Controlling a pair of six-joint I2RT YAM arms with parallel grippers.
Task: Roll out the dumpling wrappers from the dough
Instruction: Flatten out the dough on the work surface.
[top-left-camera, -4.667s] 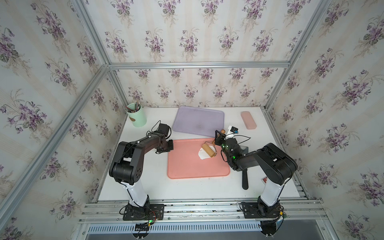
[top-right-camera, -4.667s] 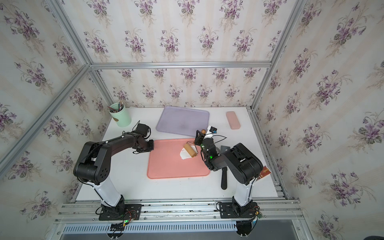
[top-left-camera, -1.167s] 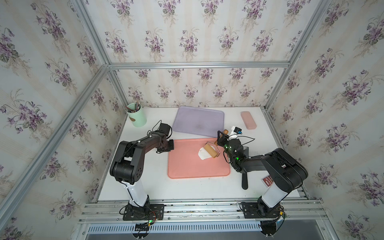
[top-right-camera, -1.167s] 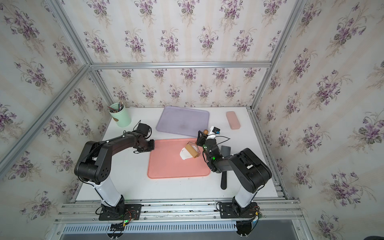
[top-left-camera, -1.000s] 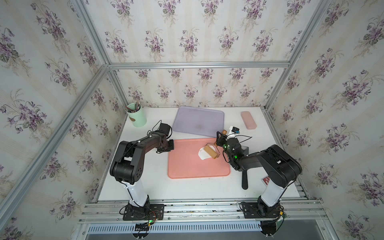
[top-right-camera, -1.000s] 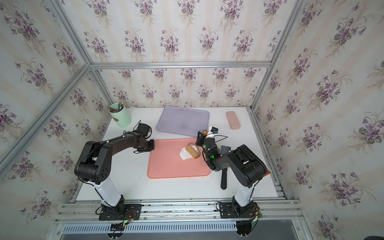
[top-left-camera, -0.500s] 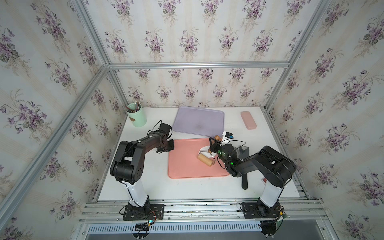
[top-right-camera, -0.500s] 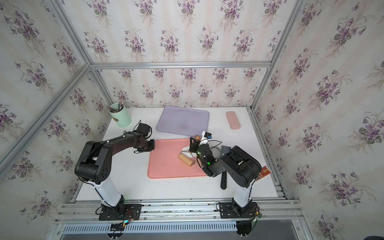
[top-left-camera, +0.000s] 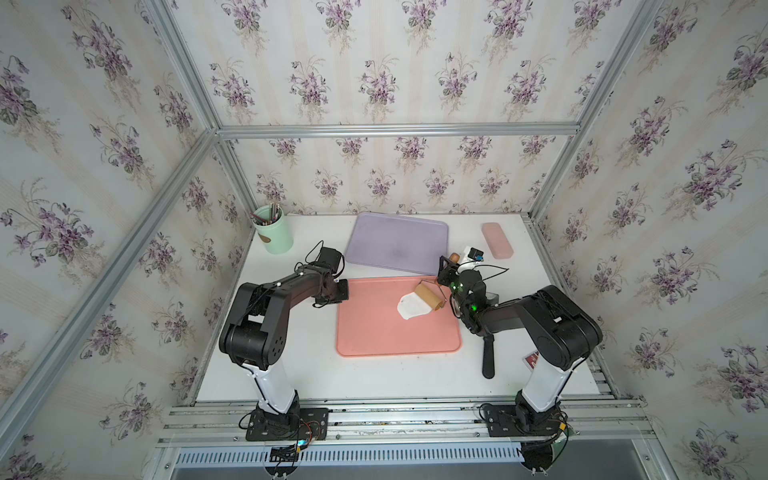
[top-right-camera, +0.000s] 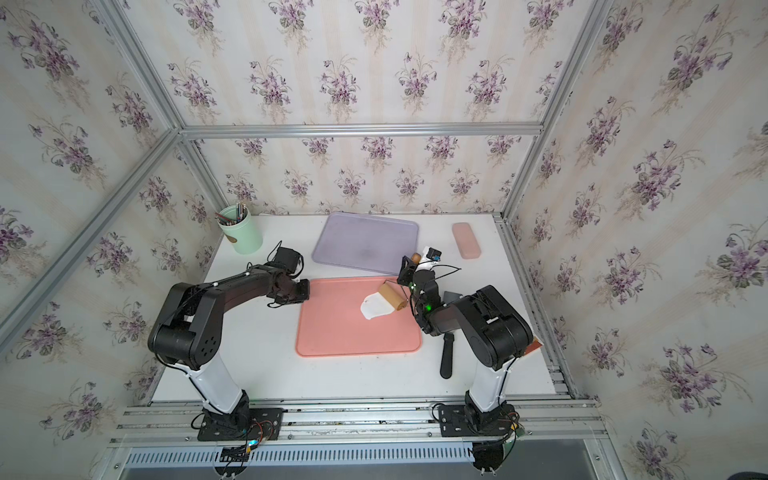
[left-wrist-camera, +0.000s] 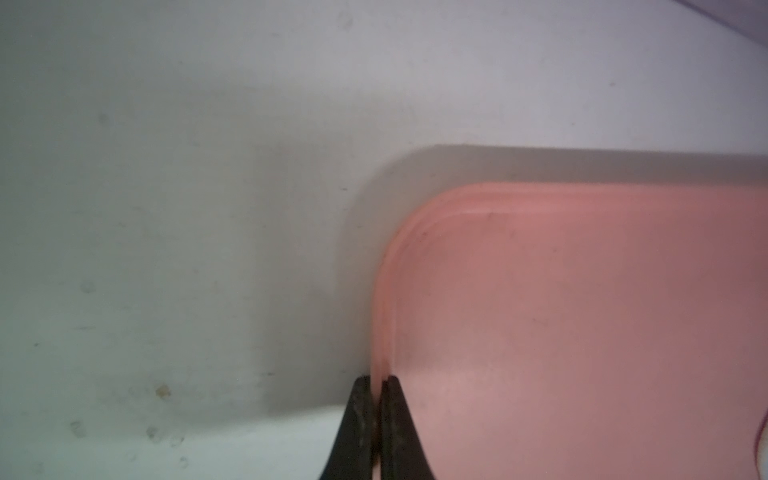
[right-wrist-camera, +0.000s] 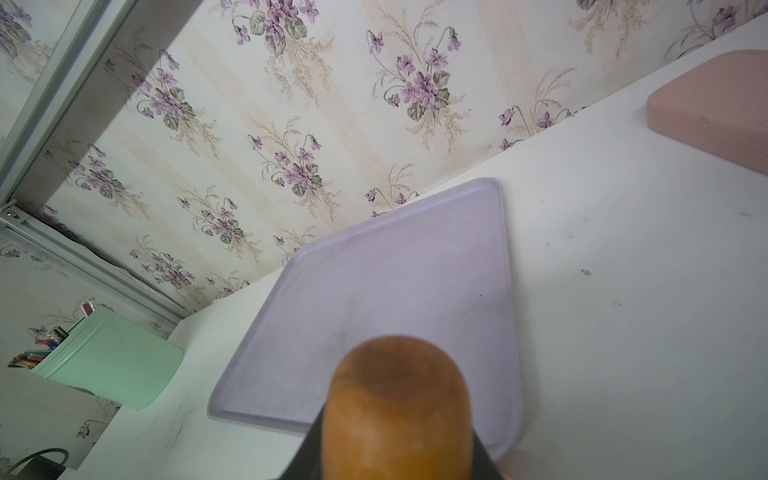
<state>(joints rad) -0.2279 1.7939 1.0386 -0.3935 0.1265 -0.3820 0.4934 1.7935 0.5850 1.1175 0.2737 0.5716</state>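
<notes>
A flattened white sheet of dough (top-left-camera: 409, 307) (top-right-camera: 373, 308) lies on the pink tray (top-left-camera: 374, 336) (top-right-camera: 332, 336), towards its far right. A small wooden roller (top-left-camera: 430, 296) (top-right-camera: 393, 297) rests on the dough's right edge. My right gripper (top-left-camera: 449, 266) (top-right-camera: 409, 268) (right-wrist-camera: 395, 457) is shut on the roller's brown wooden handle (right-wrist-camera: 399, 399). My left gripper (top-left-camera: 343, 289) (top-right-camera: 306, 289) (left-wrist-camera: 379, 384) is shut on the rim of the pink tray (left-wrist-camera: 582, 311) at its far left corner. The dough sheet is the dumpling wrapper being rolled out.
A purple tray (top-left-camera: 397, 243) (right-wrist-camera: 395, 291) lies behind the pink one. A green cup of pens (top-left-camera: 272, 232) stands at the back left, a pink case (top-left-camera: 497, 246) at the back right. A black-handled tool (top-left-camera: 488, 357) lies right of the pink tray.
The roller has run back from the dough's near-left side to its far-right edge, uncovering the sheet. The left arm has stayed put on the tray rim.
</notes>
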